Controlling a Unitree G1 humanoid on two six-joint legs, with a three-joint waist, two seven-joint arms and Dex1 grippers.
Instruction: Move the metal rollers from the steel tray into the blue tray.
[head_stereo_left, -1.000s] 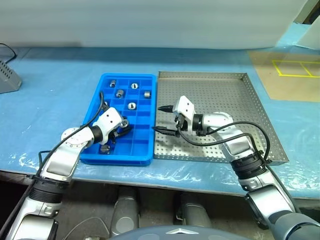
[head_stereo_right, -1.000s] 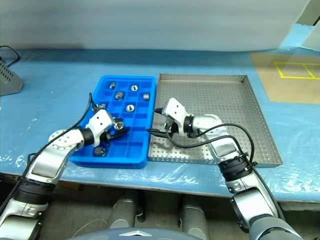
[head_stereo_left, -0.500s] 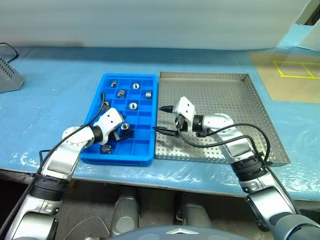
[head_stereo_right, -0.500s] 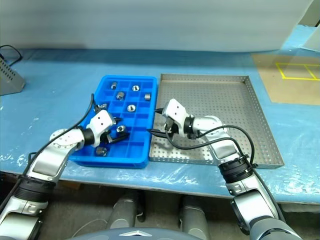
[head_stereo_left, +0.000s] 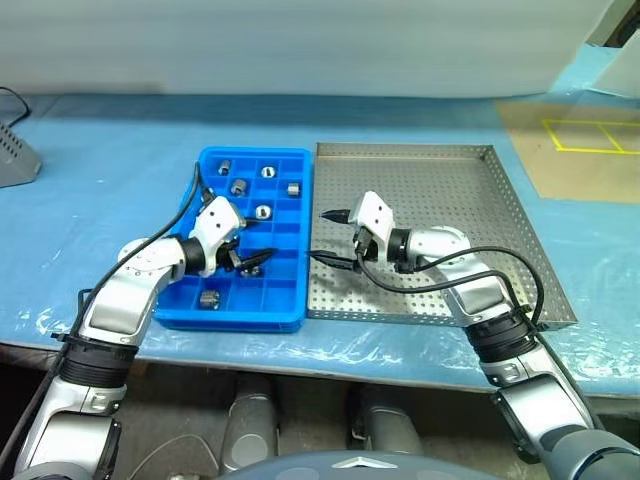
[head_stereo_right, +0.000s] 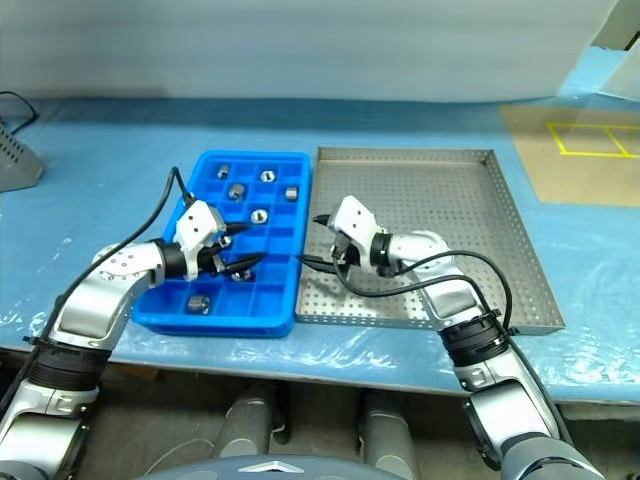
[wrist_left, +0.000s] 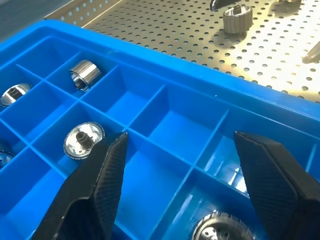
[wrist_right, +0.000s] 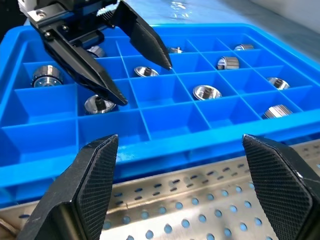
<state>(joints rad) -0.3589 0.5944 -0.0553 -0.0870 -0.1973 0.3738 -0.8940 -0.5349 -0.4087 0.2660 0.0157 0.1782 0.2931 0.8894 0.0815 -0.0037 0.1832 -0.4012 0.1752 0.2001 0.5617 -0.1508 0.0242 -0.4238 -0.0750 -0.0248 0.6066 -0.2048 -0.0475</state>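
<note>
The blue tray (head_stereo_left: 285, 305) lies left of the steel tray (head_stereo_left: 450, 170) on the table. Several metal rollers (head_stereo_left: 262, 211) rest in the blue tray's compartments, one (wrist_left: 217, 227) just beneath my left gripper (head_stereo_right: 250, 246), which hangs open and empty above the tray's middle rows. One roller (wrist_left: 236, 17) lies on the steel tray's perforated floor near its left rim. My right gripper (head_stereo_left: 318, 236) is wide open and empty over that left rim, pointing toward the blue tray. From the right wrist, the left gripper's fingers (wrist_right: 145, 45) show spread over a roller (wrist_right: 97, 104).
A blue plastic sheet covers the table (head_stereo_left: 100, 150). A grey device (head_stereo_left: 15, 158) sits at the far left edge. A brown board with yellow tape marks (head_stereo_left: 590, 135) lies at the back right. The table's front edge runs close below both trays.
My left gripper was shut on a roller over the blue tray; it has opened, left the roller in a compartment and lifted slightly. The right gripper has stayed where it was.
</note>
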